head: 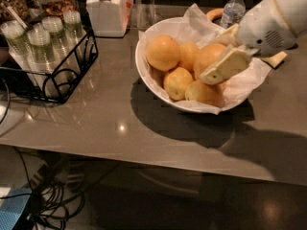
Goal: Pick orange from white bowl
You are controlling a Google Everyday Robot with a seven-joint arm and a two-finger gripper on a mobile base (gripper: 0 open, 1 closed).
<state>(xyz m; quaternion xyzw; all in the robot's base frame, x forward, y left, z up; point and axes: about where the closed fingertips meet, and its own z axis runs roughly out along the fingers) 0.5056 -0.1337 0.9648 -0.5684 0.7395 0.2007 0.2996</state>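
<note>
The white bowl (144, 75), lined with crumpled white paper, stands on the grey counter and holds several oranges. My gripper (215, 57) reaches into it from the right. Its near finger (225, 66) lies across the front of one orange (204, 56) at the bowl's right middle, and the far finger (230, 31) shows behind that fruit. The gripper is shut on this orange. A bigger orange (164, 51) lies at the bowl's left. Others (177, 83) lie at the front.
A white lidded jar (106, 8) stands at the back left. A black wire rack (57, 75) with plastic cups is on the left. A water bottle (235, 7) stands behind the bowl. A pale yellow object (276, 59) lies right of it. The counter's front edge runs below.
</note>
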